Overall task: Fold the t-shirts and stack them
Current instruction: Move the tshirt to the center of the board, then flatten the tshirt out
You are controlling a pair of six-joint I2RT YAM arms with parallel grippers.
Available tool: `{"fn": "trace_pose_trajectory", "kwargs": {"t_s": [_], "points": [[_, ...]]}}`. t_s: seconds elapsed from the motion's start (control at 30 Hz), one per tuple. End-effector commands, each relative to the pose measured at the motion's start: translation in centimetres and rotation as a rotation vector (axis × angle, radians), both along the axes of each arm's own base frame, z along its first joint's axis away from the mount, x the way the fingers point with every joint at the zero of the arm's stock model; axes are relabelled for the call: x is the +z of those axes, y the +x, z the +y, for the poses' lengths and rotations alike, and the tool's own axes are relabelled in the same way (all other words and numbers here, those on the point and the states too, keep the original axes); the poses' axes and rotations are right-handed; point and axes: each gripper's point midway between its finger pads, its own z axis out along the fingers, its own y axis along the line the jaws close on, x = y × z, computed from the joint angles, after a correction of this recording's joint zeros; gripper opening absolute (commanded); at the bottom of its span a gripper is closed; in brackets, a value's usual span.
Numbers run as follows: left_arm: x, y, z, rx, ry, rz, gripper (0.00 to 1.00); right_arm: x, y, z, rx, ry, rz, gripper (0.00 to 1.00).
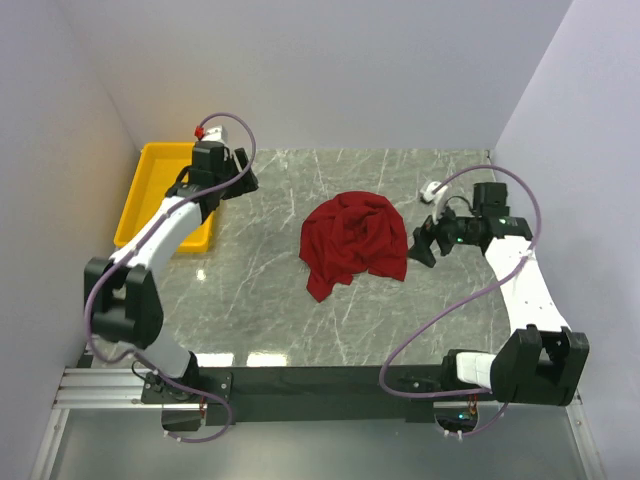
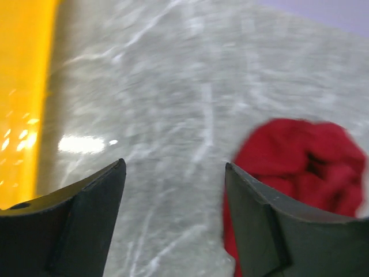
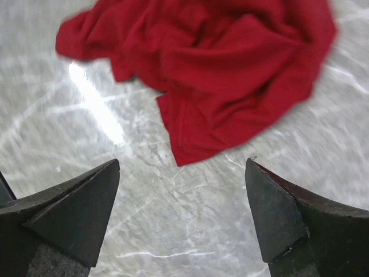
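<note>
By my reckoning the task has hardly begun. The t-shirt [image 1: 353,243] lies as a crumpled dark red heap about mid-table [image 1: 260,300], a little to the right. No part of it is spread flat, I see no fold, and there is no stack. One loose edge trails toward the near left of the heap, and I can make out no other garment.

My left gripper [image 2: 173,167] hangs over bare table at the far left, just beside the yellow bin [image 1: 150,170] and well apart from the shirt. Its jaws are spread with nothing between them. My right gripper [image 3: 181,164] sits just to the right of the heap, pointing at it without touching, and its jaws are also wide and hold nothing.

Everything is left to do, I think: take hold of the cloth, draw it out flat, fold it, and set it down as the start of a stack.
</note>
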Motion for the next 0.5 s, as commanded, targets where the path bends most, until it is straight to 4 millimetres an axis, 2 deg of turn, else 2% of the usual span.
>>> {"fn": "trace_pose_trajectory", "kwargs": {"t_s": [0.0,0.03,0.07,0.1,0.13,0.17,0.2,0.23,0.27,0.3,0.33,0.37,0.4,0.43,0.47], "points": [[2.9,-2.2,-3.5,-0.201,-0.067,-0.122,0.77,-2.4,-1.4,1.1,0.178,-0.119,-0.019,0.95],[4.9,-3.0,-3.5,-0.214,-0.079,-0.185,0.77,-3.0,-1.2,1.0,0.172,-0.139,-0.012,0.95],[5.1,-3.6,-3.4,-0.209,-0.085,-0.194,0.79,-3.6,-1.2,1.8,0.198,-0.18,-0.011,0.95],[4.3,-4.5,-3.2,-0.205,-0.088,-0.186,0.79,-4.1,-0.7,2.0,0.177,-0.19,-0.013,0.94],[6.1,-5.4,-2.9,-0.194,-0.107,-0.238,0.8,-4.9,-0.4,2.4,0.174,-0.205,0.006,0.94],[6.3,-6.0,-2.5,-0.174,-0.117,-0.252,0.8,-5.6,0.0,2.2,0.153,-0.248,0.017,0.93],[5.5,-6.8,-1.8,-0.139,-0.115,-0.246,0.83,-5.8,0.6,3.0,0.161,-0.262,0.004,0.93],[7.6,-8.1,-1.1,-0.113,-0.134,-0.31,0.85,-7.0,0.9,3.1,0.135,-0.274,0.05,0.92],[8.4,-8.7,-0.7,-0.082,-0.164,-0.342,0.87,-7.5,1.2,3.2,0.123,-0.286,0.063,0.9],[7.7,-9.5,0.3,-0.032,-0.161,-0.345,0.92,-7.8,1.9,3.4,0.094,-0.305,0.066,0.89],[9.5,-10.8,0.9,-0.008,-0.188,-0.401,0.95,-8.9,2.2,3.4,0.08,-0.318,0.101,0.87],[9.7,-11.3,1.4,0.016,-0.193,-0.416,0.98,-9.3,2.4,3.4,0.068,-0.327,0.112,0.85],[8.9,-11.9,2.1,0.048,-0.188,-0.409,0.99,-9.7,2.8,3.2,0.049,-0.348,0.117,0.84],[9.6,-12.8,2.5,0.057,-0.198,-0.434,0.99,-10.5,2.8,3.5,0.046,-0.357,0.14,0.83],[8.7,-13.2,2.7,0.067,-0.195,-0.411,0.99,-11.1,2.8,3.4,0.039,-0.368,0.146,0.82]]}}
